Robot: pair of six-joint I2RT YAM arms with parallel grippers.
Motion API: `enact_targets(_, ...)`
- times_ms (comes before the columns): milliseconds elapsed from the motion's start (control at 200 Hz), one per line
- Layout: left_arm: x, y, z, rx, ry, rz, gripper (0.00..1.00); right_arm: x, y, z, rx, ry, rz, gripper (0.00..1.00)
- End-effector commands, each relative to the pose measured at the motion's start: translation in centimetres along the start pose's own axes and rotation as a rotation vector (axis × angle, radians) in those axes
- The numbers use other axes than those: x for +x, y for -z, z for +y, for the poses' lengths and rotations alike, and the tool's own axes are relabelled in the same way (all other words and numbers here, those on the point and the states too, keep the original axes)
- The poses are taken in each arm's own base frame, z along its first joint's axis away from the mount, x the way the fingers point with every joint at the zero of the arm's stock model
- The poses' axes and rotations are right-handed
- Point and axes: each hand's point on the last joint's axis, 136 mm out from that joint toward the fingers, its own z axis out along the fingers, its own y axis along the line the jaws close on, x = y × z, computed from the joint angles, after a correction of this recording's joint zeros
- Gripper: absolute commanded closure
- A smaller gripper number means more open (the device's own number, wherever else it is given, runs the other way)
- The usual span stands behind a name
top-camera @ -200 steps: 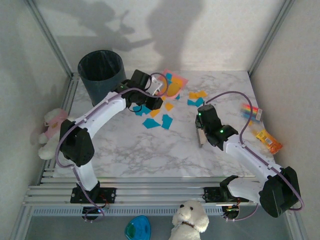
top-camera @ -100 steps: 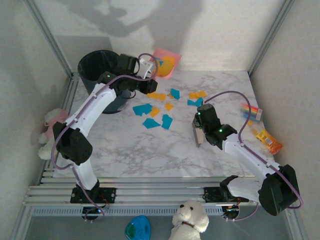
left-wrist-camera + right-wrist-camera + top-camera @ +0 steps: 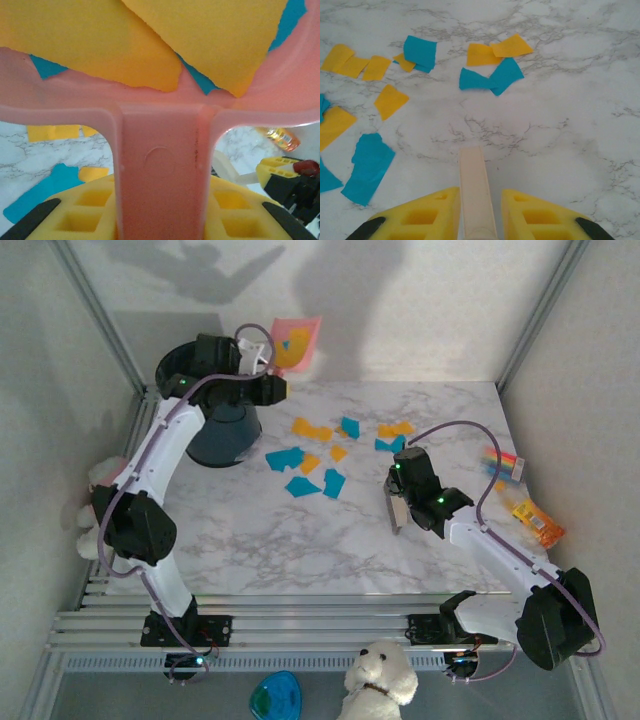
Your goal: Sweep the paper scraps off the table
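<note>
Here we see the left gripper (image 3: 162,215) clamped on the handle of the pink dustpan (image 3: 297,343), which it holds lifted off the table (image 3: 300,540) and tilted, just beside the rim of the dark waste bin (image 3: 225,435). Of the paper scraps (image 3: 318,455), several orange and teal ones lie in the pan. The others are scattered on the marble between the bin and the right gripper (image 3: 477,212), which is closed around a cream-coloured handle (image 3: 475,175) pointing toward them. We cannot tell whether its tip touches the tabletop.
</note>
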Motion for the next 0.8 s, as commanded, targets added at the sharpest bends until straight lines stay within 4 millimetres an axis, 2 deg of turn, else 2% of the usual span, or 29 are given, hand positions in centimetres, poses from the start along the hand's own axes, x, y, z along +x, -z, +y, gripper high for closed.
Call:
enact_targets(0, -2.7, 2.7, -1.8, 0.094, 0.024, -0.093, 1.00, -1.9, 0.6, 0.4, -0.020, -0.017, -0.041, 1.00)
enact_targets(265, -4.5, 5.2, -0.2, 0.150, 0.142, -0.186, 1.00, -1.7, 0.6, 0.4, -0.019, -0.017, -0.033, 1.00)
enact_targets(436, -5.1, 6.4, 1.7, 0.185, 0.250, -0.245, 1.00, -1.7, 0.6, 0.4, -0.018, -0.018, -0.030, 1.00)
enact_targets(791, -5.8, 7.5, 2.3, 0.256, 0.353, -0.317, 1.00, -1.4, 0.4, 0.4, -0.013, -0.015, -0.018, 1.00)
